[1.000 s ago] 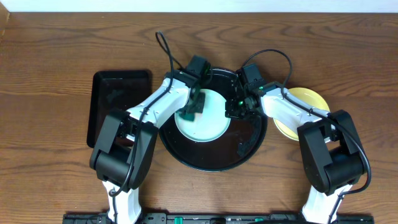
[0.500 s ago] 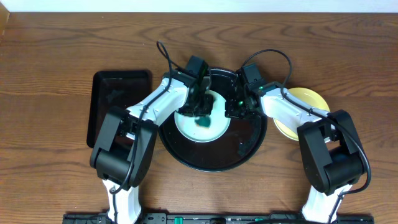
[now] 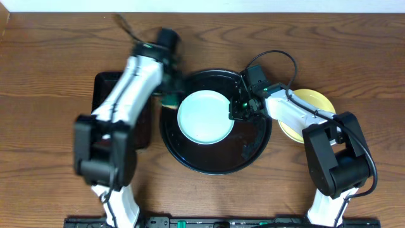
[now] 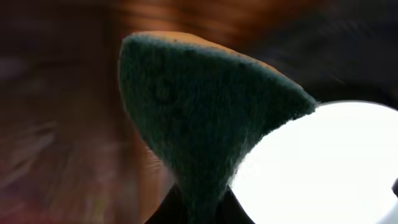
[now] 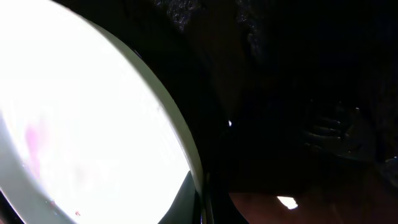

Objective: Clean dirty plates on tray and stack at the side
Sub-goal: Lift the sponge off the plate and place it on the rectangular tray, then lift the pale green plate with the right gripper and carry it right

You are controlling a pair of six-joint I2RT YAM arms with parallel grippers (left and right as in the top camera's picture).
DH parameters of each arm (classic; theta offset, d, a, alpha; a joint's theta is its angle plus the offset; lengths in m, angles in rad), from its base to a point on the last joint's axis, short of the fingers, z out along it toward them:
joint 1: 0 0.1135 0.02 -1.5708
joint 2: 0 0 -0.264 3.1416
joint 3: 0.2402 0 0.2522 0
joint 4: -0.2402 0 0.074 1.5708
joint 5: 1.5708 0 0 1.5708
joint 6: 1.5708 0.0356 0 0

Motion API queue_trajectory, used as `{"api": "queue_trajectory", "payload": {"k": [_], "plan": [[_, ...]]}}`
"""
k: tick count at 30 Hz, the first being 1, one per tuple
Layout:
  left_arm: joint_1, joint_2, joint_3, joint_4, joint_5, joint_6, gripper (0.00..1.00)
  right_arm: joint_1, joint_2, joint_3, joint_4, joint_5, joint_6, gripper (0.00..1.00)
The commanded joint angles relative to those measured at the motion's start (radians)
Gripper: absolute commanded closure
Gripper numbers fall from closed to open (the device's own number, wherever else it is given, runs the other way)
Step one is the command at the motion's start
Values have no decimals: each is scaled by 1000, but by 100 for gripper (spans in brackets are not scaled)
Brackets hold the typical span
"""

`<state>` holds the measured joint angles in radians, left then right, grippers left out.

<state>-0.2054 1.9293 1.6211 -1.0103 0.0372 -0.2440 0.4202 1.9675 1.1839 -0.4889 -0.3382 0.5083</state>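
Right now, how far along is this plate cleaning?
Partly done. One yellow plate sits on the table beside the round tray. In hand: the left gripper holds a green sponge by the mint plate on the tray, the right gripper at its rim; a faint pink smear shows. Left: put the sponge down, then stack the plate.

Brown wood-grain tabletop (image 3: 50, 50) — pale wall (image 3: 285, 5) behind

Dark green sponge (image 4: 199, 118) (blurred) overlaps bright plate (image 4: 323, 168).
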Motion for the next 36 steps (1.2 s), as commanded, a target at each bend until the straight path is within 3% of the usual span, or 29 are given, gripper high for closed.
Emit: {"api": "queue_trajectory", "payload": {"k": [1, 7, 16, 25, 31, 33, 36], "plan": [[63, -108, 36, -74, -53, 47, 93, 14, 45, -17, -10, 11, -3, 99], [158, -134, 26, -175, -53, 147, 93, 14, -8, 8, -44, 10, -62, 99], [246, -132, -29, -169, -58, 156, 93, 14, -231, 48, -175, 179, -98, 99], [256, -132, -257, 95, -203, 165, 92, 10, -428, 48, -256, 245, -121, 99], [256, -132, -340, 200, -211, 165, 61, -14, -496, 48, -316, 288, -134, 99], [256, -132, -347, 204, -211, 164, 43, -34, -525, 48, -328, 288, -136, 99], [256, -132, -347, 204, -210, 164, 32, -63, -566, 48, -339, 289, -143, 99]]}}
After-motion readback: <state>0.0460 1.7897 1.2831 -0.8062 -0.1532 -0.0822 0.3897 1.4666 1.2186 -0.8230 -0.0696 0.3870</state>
